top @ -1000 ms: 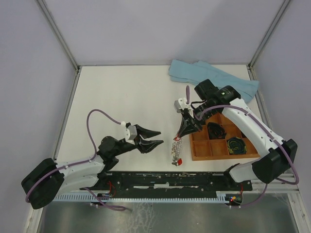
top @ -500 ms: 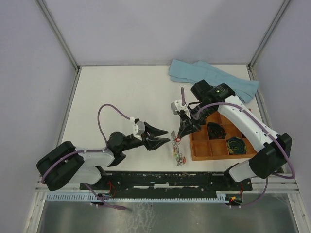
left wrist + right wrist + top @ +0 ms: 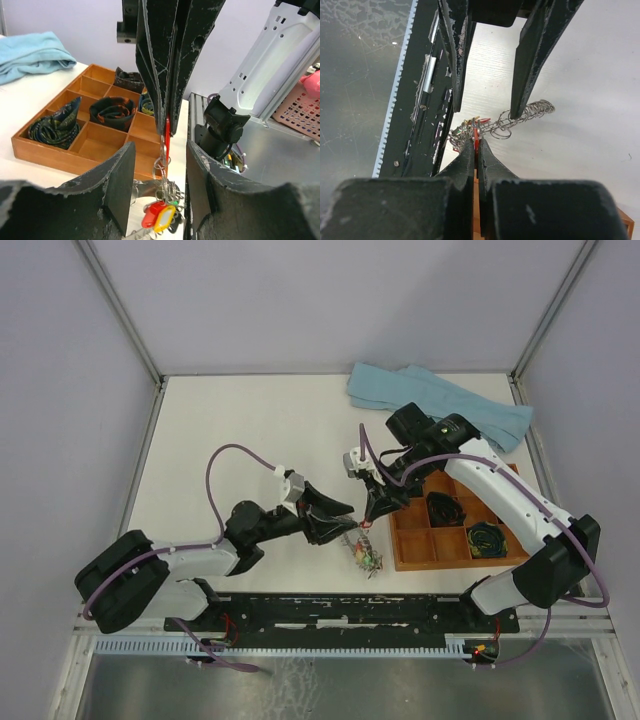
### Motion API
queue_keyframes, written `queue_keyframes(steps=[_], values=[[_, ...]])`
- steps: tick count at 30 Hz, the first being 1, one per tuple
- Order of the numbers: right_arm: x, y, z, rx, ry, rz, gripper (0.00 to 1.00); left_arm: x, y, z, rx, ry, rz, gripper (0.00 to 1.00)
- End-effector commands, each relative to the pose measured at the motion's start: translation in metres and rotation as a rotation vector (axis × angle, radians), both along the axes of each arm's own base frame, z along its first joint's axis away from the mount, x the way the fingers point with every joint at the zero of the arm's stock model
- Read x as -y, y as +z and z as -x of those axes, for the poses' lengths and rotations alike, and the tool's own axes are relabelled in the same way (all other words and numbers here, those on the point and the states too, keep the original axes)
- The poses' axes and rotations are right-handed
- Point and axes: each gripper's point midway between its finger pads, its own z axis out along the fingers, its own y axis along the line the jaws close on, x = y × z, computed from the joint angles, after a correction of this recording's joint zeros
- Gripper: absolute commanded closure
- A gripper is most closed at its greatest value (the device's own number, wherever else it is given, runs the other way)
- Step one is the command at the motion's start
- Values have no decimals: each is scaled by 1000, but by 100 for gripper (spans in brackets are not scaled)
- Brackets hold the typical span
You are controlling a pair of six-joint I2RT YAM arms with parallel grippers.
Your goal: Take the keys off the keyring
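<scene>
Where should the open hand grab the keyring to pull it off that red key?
Probably on the keyring, at the loops just under the red key, coming in level from the left. It dangles from the shut right gripper, between the left gripper's open jaws.

My right end effector (image 3: 476, 146) is scuffed black; slim plastic key (image 3: 167, 137) red; small oblong tag (image 3: 165, 219) yellow; looped metal keyring (image 3: 540, 108) silvery-grey.
</scene>
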Motion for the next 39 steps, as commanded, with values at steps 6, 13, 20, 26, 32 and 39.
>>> queue_keyframes(steps=[6, 13, 20, 26, 32, 39], values=[[-9, 20, -13, 61, -40, -36, 99, 10, 13, 6, -48, -30, 37, 51], [-10, 18, -14, 58, -47, -30, 99, 16, 8, 2, -46, -3, 13, 53], [-10, 17, -15, 59, -55, -21, 99, 24, 3, -1, -52, 9, -9, 54], [-10, 16, -15, 56, -54, -19, 99, 28, -1, -6, -56, 27, -32, 56], [-11, 16, -14, 59, -51, -13, 99, 33, -5, -9, -62, 29, -55, 62], [-11, 15, -15, 57, -57, -9, 99, 36, -13, -9, -59, 13, -93, 92]])
